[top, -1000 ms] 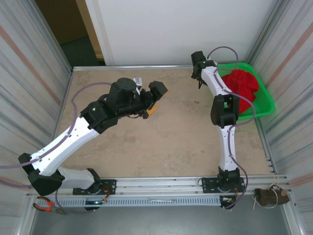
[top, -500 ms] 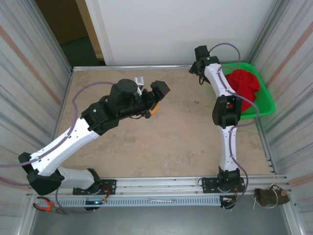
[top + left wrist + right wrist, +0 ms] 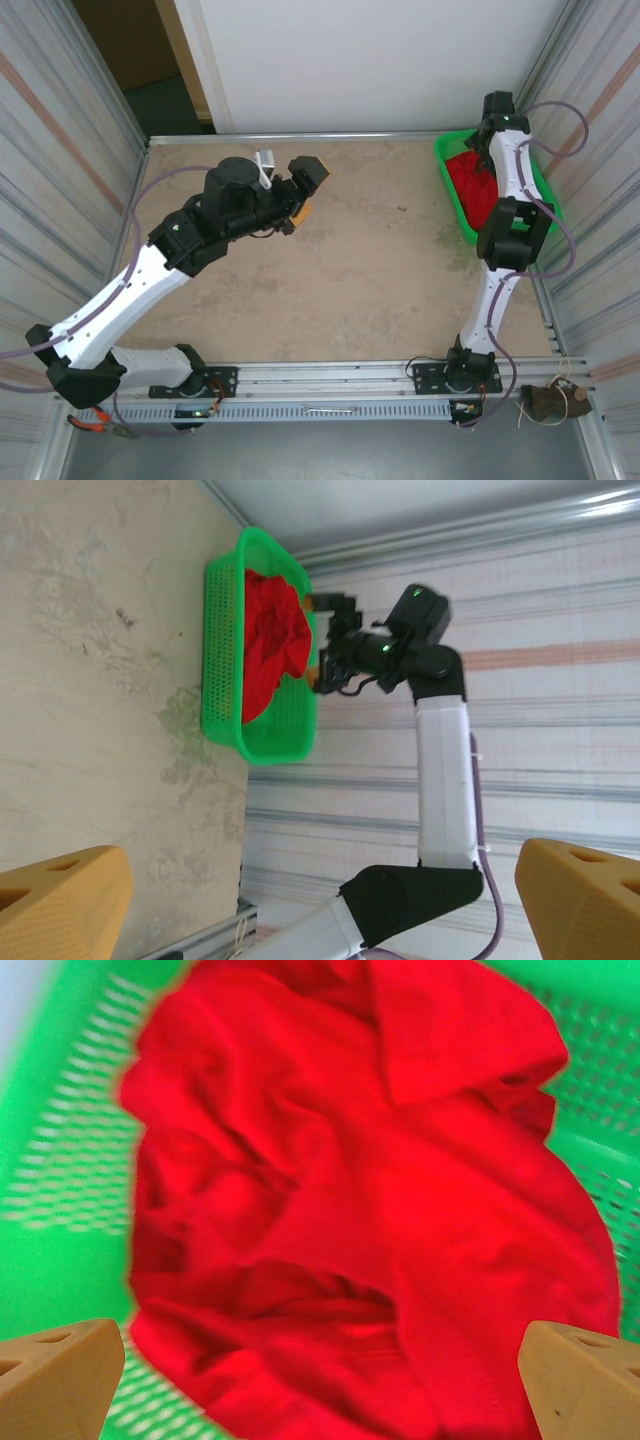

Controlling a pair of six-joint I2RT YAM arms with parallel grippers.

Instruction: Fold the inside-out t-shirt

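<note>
The bright red, crumpled cloth t-shirt (image 3: 370,1210) lies bunched inside the green plastic mesh basket (image 3: 451,188) at the 2 o'clock corner of the beige tabletop (image 3: 350,280). The right gripper (image 3: 320,1380) hangs directly over the shirt, jaws spread fully wide, holding nothing. The left gripper (image 3: 307,192) is raised over the table toward 11 o'clock, jaws likewise fully spread and empty, well apart from the basket.

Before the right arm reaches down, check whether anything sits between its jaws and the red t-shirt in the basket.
Nothing visible does. In the right wrist view the crumpled t-shirt lies uncovered in the green basket, straight ahead of the open right jaws, with nothing between them.
</note>
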